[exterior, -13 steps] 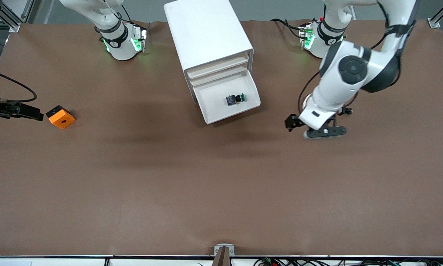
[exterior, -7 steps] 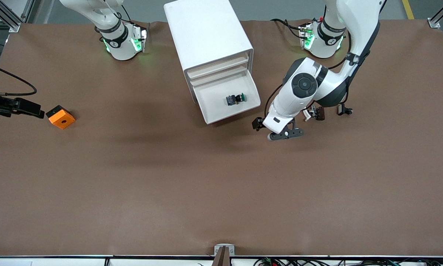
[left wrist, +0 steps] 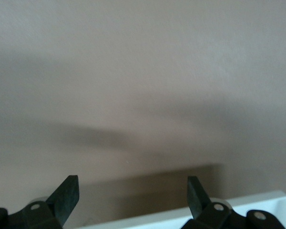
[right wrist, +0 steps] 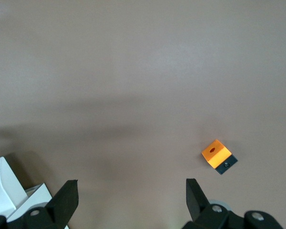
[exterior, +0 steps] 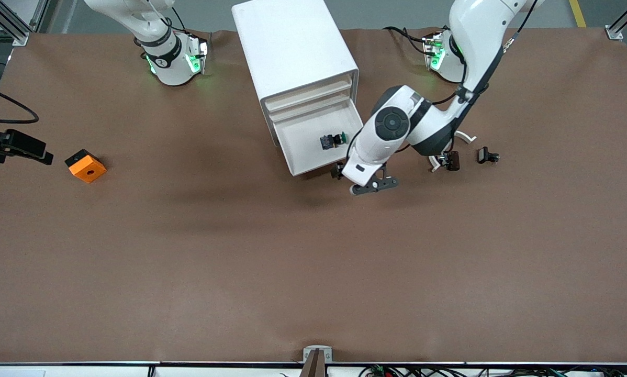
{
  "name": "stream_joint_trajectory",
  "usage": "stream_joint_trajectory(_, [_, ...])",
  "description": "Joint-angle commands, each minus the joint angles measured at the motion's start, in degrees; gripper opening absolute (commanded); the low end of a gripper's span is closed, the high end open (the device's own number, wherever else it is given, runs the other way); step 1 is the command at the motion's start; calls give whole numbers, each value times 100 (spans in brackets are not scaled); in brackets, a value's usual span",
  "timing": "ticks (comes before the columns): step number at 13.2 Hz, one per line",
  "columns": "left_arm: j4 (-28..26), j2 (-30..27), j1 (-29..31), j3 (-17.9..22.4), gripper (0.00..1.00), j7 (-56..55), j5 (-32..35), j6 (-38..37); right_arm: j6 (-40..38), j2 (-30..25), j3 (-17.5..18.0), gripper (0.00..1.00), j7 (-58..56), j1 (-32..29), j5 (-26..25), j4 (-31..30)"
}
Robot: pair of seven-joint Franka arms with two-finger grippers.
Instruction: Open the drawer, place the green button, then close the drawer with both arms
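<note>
The white cabinet (exterior: 287, 42) stands at the back middle of the table. Its lowest drawer (exterior: 303, 149) is pulled open, and the green-capped button (exterior: 333, 140) lies in it. My left gripper (exterior: 363, 180) is open and empty, low by the drawer's front corner toward the left arm's end. In the left wrist view the gripper (left wrist: 132, 191) has its fingers wide apart over brown table, with the drawer's white rim (left wrist: 257, 200) by one finger. My right gripper (exterior: 28, 149) is open and empty over the table's right-arm end; in its wrist view (right wrist: 132, 193) nothing is between the fingers.
An orange cube with a hole (exterior: 86, 165) lies near the right gripper and shows in the right wrist view (right wrist: 219, 156). A dark brown part with a white arc (exterior: 448, 158) and a small black part (exterior: 487, 155) lie at the left arm's end.
My left arm has swung from the left arm's end of the table to the open drawer's front corner. My right gripper has drawn back a little toward the table's edge.
</note>
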Motion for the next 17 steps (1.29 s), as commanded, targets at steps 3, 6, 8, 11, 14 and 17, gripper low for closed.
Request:
stream_joint_trajectory(3, [184,286,-321,24,100,-411,70,-4,-161,-816,42,100,-74,-205,30,-739])
stream_joint_trajectory(6, [210,435,-523,33,100,-857,437,-4,-46,-976,42,100,-223,-407,4,-997])
stream_joint_trajectory(8, [245,532,-646,33,100,-1296,771,-4,-29,-994,60,100,-435,-382,-153,-1006])
stream_joint_trajectory(11, [254,576,-804,24,100,-1580,834,-13,198,-1334,77,100,-452,-364,-180,-1504])
stream_joint_trajectory(14, [254,576,-814,15,100,-1632,834,-22,639,-1925,86,100,-470,-364,-268,-2358])
stream_joint_trajectory(17, [245,559,-814,-20,100,-1659,826,-92,640,-1943,86,100,-470,-477,-277,-2403])
